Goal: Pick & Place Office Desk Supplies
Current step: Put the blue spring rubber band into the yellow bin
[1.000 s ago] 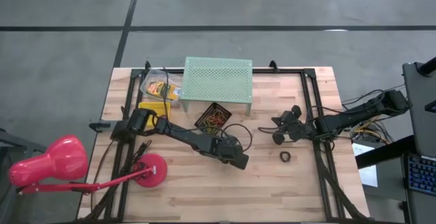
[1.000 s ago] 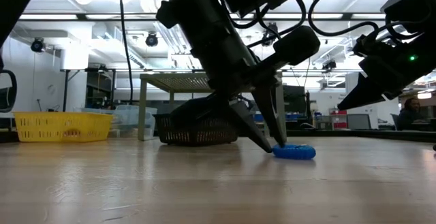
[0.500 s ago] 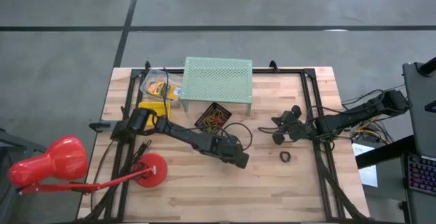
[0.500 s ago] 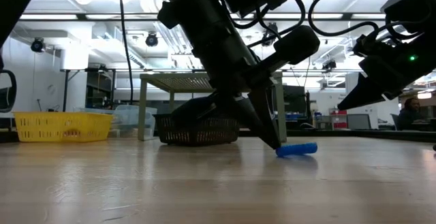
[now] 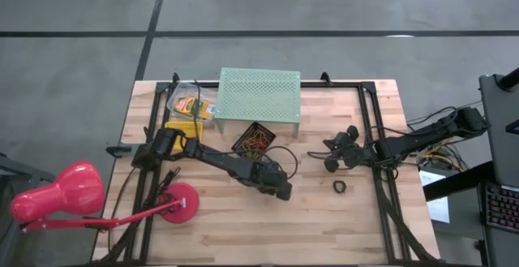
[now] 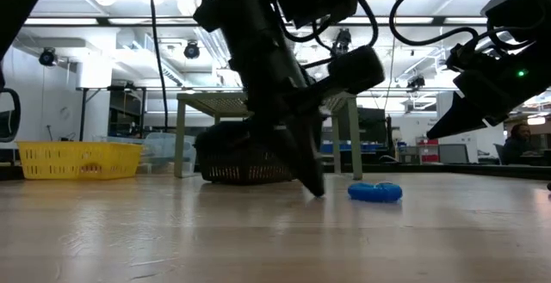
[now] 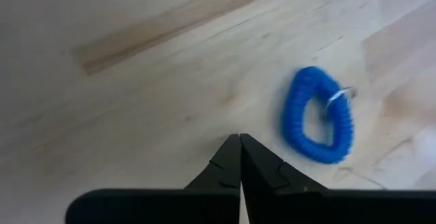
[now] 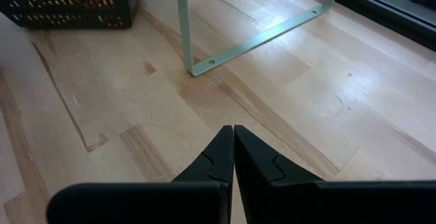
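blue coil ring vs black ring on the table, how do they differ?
Colour: the blue coil ring is bright blue, the black ring dark. Place: the blue one lies just by the shut left gripper; the black one lies alone, nearer the right gripper. The blue one carries a small metal loop; none shows on the black. Both lie flat on the table, unheld.
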